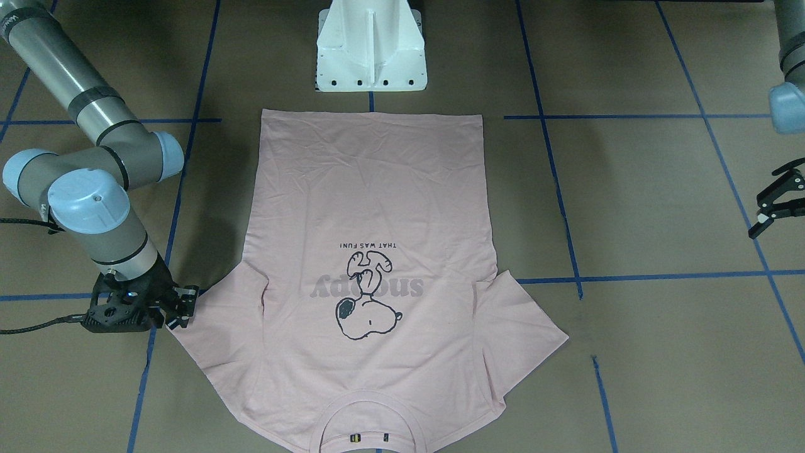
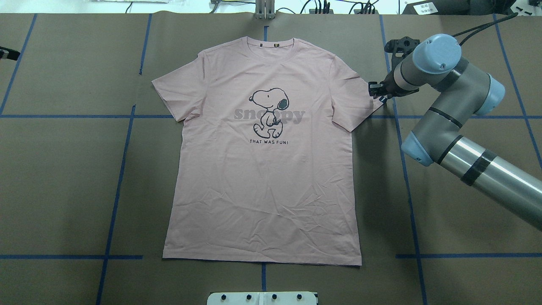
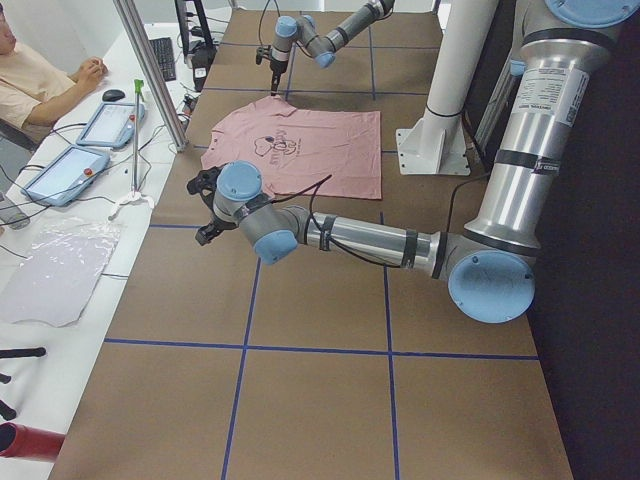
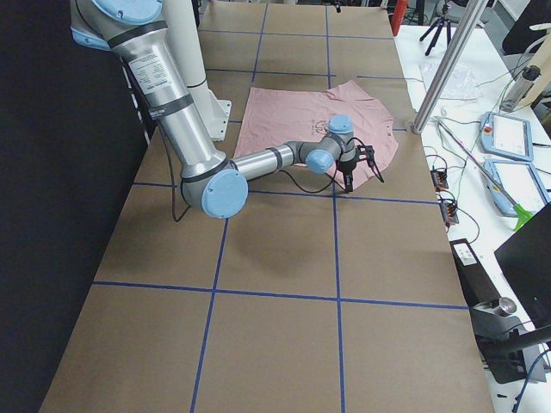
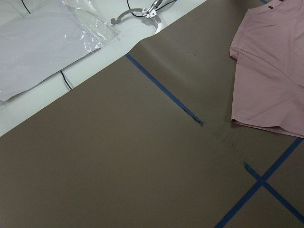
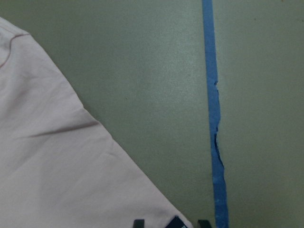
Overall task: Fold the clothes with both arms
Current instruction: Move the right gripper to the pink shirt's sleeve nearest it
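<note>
Brown papered table (image 2: 63, 190), shirt (image 2: 262, 190) flat at centre, print up. Right gripper (image 2: 378, 91) at its 2 o'clock sleeve tip; clamped or not, can't tell. Left gripper (image 1: 756, 219) apart, out at 10 o'clock. Likely first sleeve grab; next needs a firm pinch there.

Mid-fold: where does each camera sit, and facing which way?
Front-facing: opposite the pedestal, looking down; right hand, left hand.
Overhead: behind the pedestal, looking forward; right arm.
Exterior left: table's left end; left arm nearest.
Exterior right: table's right end; right arm nearest.
Left wrist: down at table, T-shirt sleeve.
Right wrist: down at sleeve corner.
Shared: front-facing and overhead show the print, flipped.
</note>
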Controlling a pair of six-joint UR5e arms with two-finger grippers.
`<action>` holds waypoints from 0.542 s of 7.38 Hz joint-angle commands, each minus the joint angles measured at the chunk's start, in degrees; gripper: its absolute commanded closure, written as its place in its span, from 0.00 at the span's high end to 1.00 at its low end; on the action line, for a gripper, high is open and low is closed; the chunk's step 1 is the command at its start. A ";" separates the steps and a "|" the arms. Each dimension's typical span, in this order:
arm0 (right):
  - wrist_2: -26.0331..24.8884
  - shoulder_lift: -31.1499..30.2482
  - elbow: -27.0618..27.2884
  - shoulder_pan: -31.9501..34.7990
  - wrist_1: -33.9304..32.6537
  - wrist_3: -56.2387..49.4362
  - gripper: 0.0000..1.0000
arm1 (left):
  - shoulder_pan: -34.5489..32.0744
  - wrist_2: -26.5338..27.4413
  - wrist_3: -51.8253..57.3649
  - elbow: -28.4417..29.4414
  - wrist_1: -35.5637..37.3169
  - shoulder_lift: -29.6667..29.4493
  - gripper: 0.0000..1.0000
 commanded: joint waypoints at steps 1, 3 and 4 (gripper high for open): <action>-0.08 0.18 -0.98 -0.24 0.00 0.00 0.48 | 0.00 0.00 0.07 -0.07 0.00 0.06 1.00; -0.08 0.18 -1.16 -0.24 0.00 0.08 0.43 | 0.00 0.00 -0.02 -0.07 0.00 0.06 1.00; -0.08 0.18 -1.07 -0.24 0.00 0.17 0.00 | 0.00 0.00 -0.02 -0.07 0.00 0.06 1.00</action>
